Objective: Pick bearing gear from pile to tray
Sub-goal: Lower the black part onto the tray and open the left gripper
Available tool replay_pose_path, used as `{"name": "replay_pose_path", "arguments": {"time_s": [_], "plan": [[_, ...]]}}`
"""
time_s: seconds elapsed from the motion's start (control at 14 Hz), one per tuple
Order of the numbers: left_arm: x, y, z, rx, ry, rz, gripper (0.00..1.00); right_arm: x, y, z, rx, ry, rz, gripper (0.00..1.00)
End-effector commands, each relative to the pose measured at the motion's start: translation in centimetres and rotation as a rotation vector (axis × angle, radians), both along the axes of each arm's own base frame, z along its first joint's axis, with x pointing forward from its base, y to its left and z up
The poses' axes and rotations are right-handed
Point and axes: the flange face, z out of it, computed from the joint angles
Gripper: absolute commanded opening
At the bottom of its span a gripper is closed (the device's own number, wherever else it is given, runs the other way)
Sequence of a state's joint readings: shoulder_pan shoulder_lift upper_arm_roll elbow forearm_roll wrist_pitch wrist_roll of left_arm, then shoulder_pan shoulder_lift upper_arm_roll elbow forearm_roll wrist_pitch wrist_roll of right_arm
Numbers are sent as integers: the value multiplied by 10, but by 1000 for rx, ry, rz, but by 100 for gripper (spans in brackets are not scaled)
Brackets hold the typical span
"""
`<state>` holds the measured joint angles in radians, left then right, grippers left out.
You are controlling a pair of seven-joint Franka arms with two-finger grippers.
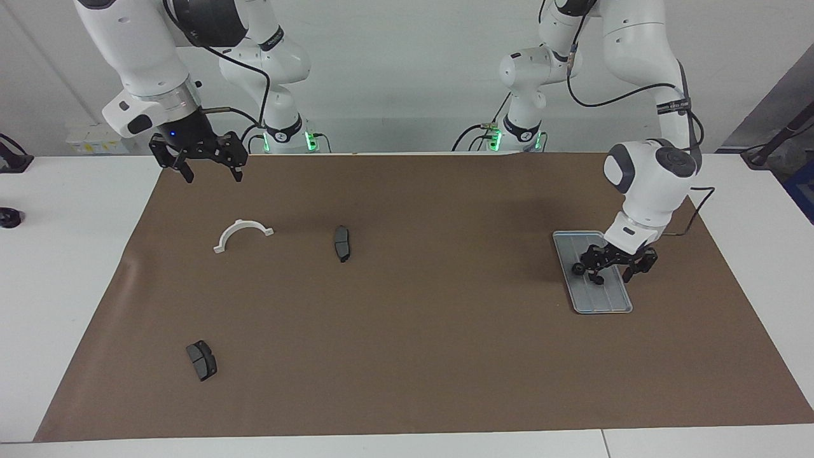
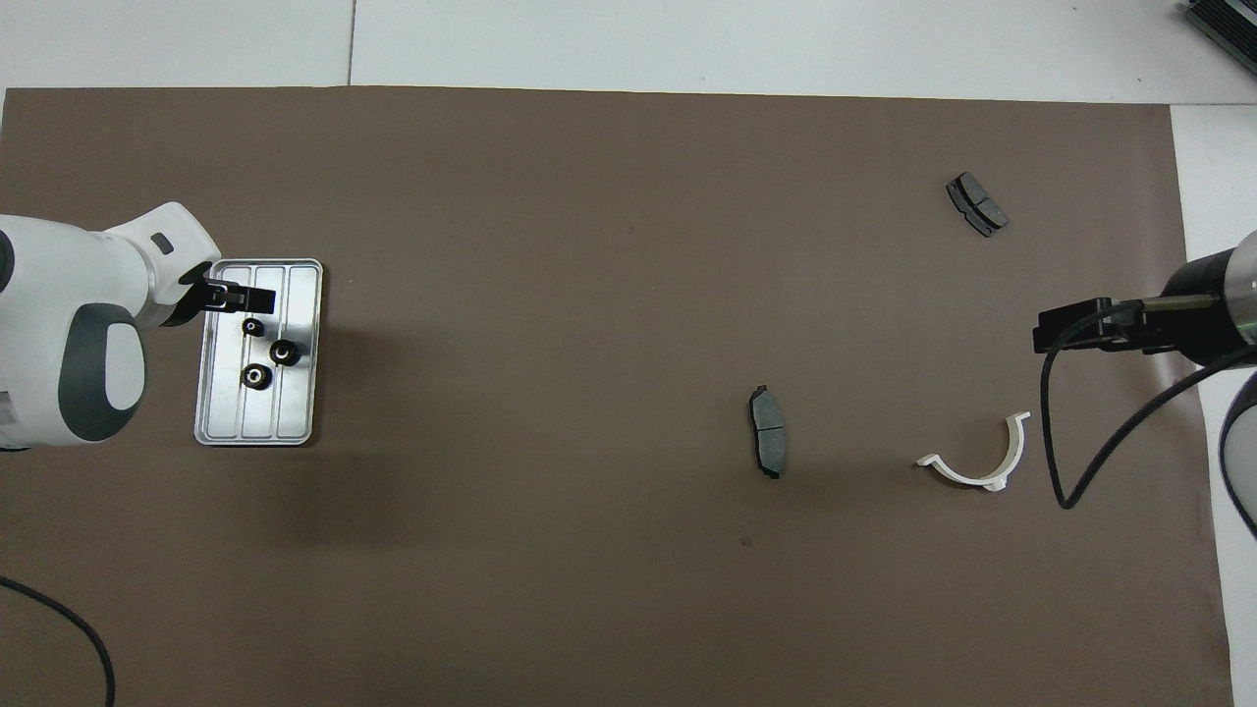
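Observation:
The silver tray [image 2: 295, 412] [image 1: 604, 299] lies toward the left arm's end of the table. Three small black bearing gears rest on it: one [image 2: 252, 326] just below my left gripper [image 2: 244, 295], two more [image 2: 285, 352] [image 2: 256, 374] close beside it. My left gripper [image 1: 614, 273] hangs low over the tray, open, holding nothing; one gear [image 1: 579, 268] shows beside it. My right gripper [image 1: 210, 175] [image 2: 1065, 329] waits open and raised over the mat's edge at the right arm's end.
What shows of the pile is a white half-ring bracket [image 1: 241, 232] [image 2: 982, 462], a brake pad [image 1: 342, 243] [image 2: 767, 444] near it, and a second pad [image 1: 201, 360] [image 2: 976, 203] farther from the robots. Brown paper [image 1: 407, 331] covers the table.

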<state>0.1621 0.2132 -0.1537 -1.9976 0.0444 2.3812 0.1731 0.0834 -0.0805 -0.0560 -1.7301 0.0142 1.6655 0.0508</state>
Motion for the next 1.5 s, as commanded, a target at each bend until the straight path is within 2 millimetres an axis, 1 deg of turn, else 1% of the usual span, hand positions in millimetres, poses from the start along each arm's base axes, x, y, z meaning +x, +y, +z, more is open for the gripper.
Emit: {"name": "replay_pose_path", "arguments": {"time_s": [0.0,0.07,0.14,0.28,0.36,0.43,0.5,0.57,0.64,0.71,0.78,0.93,1.07,1.14,1.21,1.28,1.35,1.42], "plan": [[-12,-16,55,11,47,-29,100,-7,-2,1,17,7,-7,100],[-20,-32,63,15,67,-47,100,-7,-2,1,17,7,-7,100],[-29,-45,66,17,100,-43,100,-7,-3,1,17,7,-8,100],[-45,-75,61,20,148,-19,100,-7,-2,2,15,6,-7,100],[-53,-85,57,23,165,-12,100,-7,-2,1,17,7,-7,100],[-59,-100,63,25,164,-3,100,-7,-2,1,17,7,-7,100],[-63,-107,73,28,167,9,100,-7,-3,1,15,7,-8,100],[-68,-110,88,31,161,10,100,-7,-2,2,17,6,-7,100],[-79,-108,109,38,158,13,100,-7,-2,1,15,7,-7,100],[-87,-99,130,43,153,27,100,-7,-2,1,17,7,-7,100],[-90,-93,155,44,147,34,100,-7,-3,1,17,7,-8,100],[-87,-84,197,45,167,52,100,-7,-2,2,15,6,-7,100],[-85,-83,231,37,142,56,100,-7,-2,1,17,7,-7,100],[-79,-83,245,32,134,54,100,-7,-2,1,15,7,-7,100],[-68,-81,252,13,123,57,100,-7,-2,1,17,7,-7,100],[-63,-79,261,-21,114,67,100,-7,-3,1,17,7,-8,100],[-61,-70,263,-21,132,81,100,-7,-1,1,17,7,-5,100],[-63,-68,261,-5,159,65,100,-7,-2,2,17,6,-7,100]]}}
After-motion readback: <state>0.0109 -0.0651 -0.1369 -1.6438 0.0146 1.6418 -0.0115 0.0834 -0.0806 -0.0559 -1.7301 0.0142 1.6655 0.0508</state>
